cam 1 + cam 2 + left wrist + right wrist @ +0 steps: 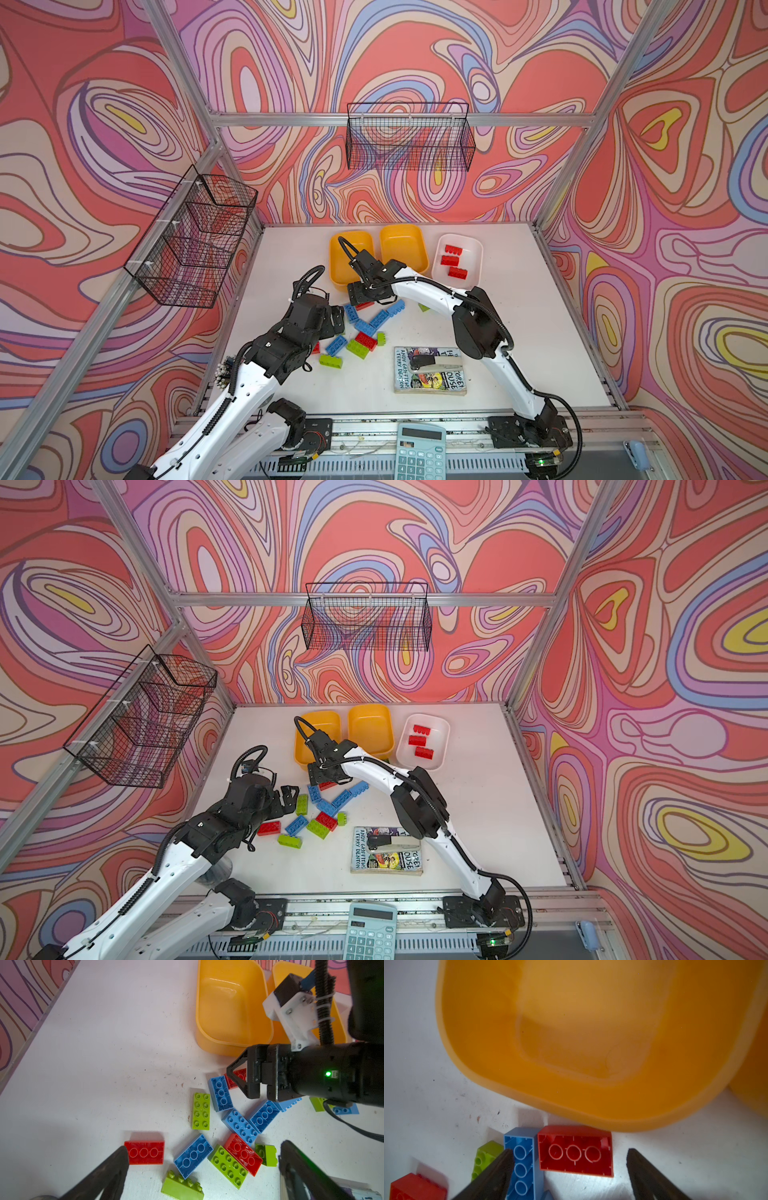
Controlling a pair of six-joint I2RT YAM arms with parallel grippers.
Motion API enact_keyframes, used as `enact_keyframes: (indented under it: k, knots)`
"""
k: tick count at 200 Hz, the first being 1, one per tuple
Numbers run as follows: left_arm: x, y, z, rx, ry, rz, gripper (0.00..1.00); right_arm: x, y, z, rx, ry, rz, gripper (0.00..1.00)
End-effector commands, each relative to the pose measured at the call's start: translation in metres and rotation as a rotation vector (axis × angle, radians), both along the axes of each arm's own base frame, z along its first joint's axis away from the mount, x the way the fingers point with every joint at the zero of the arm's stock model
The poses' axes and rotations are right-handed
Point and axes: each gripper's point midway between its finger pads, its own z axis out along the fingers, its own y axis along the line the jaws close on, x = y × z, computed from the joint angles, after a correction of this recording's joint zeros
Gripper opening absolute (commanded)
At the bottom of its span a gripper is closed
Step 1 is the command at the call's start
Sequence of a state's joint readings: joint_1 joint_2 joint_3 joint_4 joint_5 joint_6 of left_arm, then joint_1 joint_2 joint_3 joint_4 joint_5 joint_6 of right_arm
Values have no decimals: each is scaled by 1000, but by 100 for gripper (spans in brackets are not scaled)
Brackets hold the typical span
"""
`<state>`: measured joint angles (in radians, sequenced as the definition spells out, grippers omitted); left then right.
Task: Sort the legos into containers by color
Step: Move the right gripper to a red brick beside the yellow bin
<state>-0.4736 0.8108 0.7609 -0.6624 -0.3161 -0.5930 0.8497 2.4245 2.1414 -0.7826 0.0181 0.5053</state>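
Plainly, left jaws stand wide apart, empty; right jaws, slightly narrower, flank an upturned red lego (575, 1153).

Glossy plastic legos (243, 1154); scuffed matt table (104, 1064).

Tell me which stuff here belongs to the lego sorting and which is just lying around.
For the job: loose bricks, yellow tubs, white tub holding red bricks.
Lying about: book, stapler on it, calculator, wire baskets.
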Motion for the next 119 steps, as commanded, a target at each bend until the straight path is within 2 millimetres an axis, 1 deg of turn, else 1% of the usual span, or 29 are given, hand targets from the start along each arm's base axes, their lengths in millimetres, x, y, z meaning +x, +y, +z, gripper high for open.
enact_keyframes:
  k: [1, 47, 85, 119]
  knots:
    - [-7, 9, -7, 53, 24, -10, 100, -2, -1, -15, -54, -12, -36, 90]
    - [-6, 9, -7, 56, 23, -26, 100, -2, -8, -27, -96, -12, -56, 86]
    - [-7, 11, -7, 59, 20, -20, 100, -4, -11, -27, -96, -12, -57, 83]
    - [-6, 12, -8, 52, 23, -11, 100, -5, -15, -33, -123, -6, -53, 78]
